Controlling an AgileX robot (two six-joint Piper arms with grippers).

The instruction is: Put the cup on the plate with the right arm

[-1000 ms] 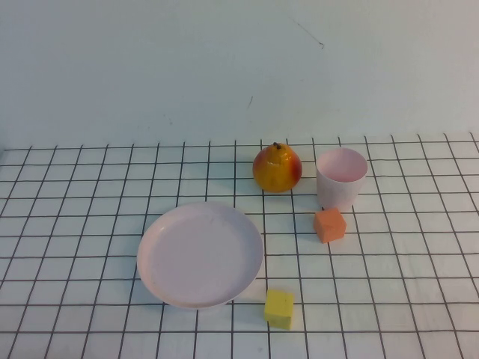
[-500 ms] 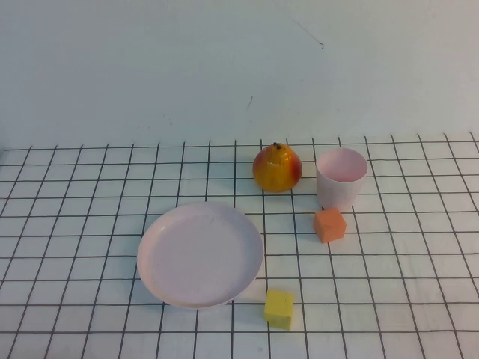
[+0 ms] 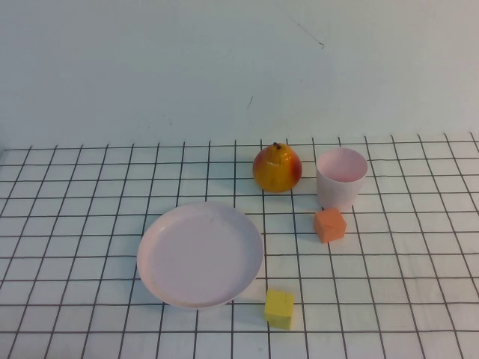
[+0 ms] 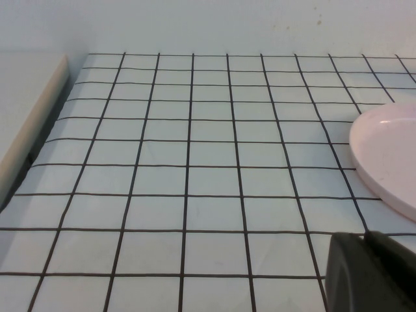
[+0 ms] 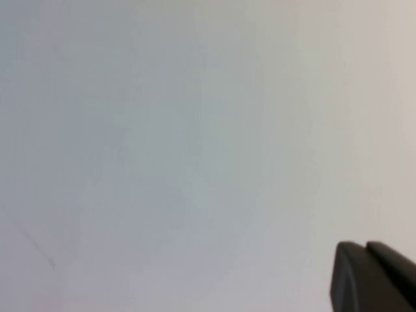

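Cup [image 3: 341, 178] upright on the gridded surface [image 3: 75, 224], beside the pear [image 3: 277, 168], well apart from the plate [image 3: 200, 253].

No writing shows anywhere, and nothing on the table has moved since the earlier frames. Orange cube [image 3: 329, 225] sits just before the cup. Left gripper [image 4: 370, 273] hangs near the plate's edge, right gripper [image 5: 374, 276] faces blank wall; both grippers' jaws are closed.

Neither arm is showing in the high view. The left gripper [image 4: 372, 273] is appearing only as a dark corner cut off by the left wrist view's edge, as is the plate [image 4: 387, 156]. The right gripper [image 5: 374, 278] is likewise showing as a cropped black shape, perhaps against a blank wall; its fingers are lying at the frame's lower right edge.
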